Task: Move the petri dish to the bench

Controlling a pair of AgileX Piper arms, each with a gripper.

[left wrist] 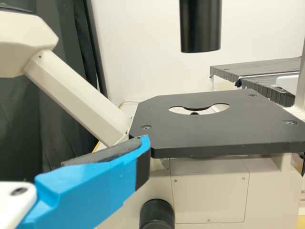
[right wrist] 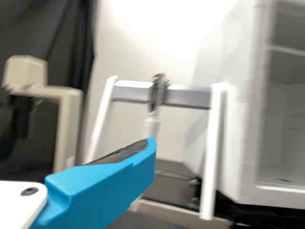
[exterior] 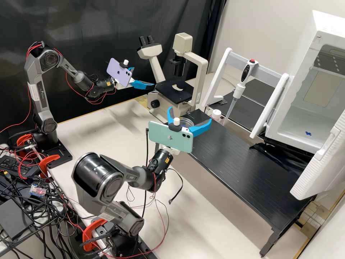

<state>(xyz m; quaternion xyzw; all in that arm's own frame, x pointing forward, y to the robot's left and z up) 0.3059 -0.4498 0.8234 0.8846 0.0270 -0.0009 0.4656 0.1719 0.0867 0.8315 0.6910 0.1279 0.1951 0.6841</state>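
Right tool (exterior: 190,114) partly hides the dish (exterior: 186,121); microscope (exterior: 174,91) and pipette (exterior: 238,91) rise beyond

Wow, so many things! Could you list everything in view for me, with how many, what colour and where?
Bench: one, black, centre to right
Petri dish: one, clear, at the bench's left end
Worktop: one, pale, underneath
Microscope: one, cream and black, behind the bench's left end
Rack: one, white and grey, behind the bench
Pipette: one, mostly white, on the rack
Jar: one, white, bench's far edge
Cabinet: one, white, right, door open
Curtain: black, back left
Cables: many, black and red, lower left
Phones: two, purple and green, one per arm
Arms: two, dark grey, left
Left hand: one, blue, near the microscope
Right hand: one, blue, near the dish
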